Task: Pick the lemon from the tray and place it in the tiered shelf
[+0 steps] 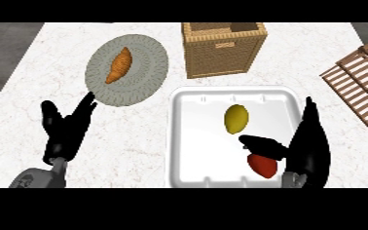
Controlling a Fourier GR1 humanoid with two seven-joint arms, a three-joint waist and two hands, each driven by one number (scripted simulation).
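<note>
Table (144, 141): you see pale, marble-like stone with faint veining, smooth
Tray (188, 141): white, looks like smooth moulded plastic to you, slight sheen
Basket (219, 53): woven wicker, rough tan weave
Plate (147, 73): grey, matt, finely ribbed in rings
Slatted shelf (352, 85): brown wooden slats
Lemon (236, 119): yellow skin, matt
Left robot hand (63, 131): you see black, faintly glossy
</note>
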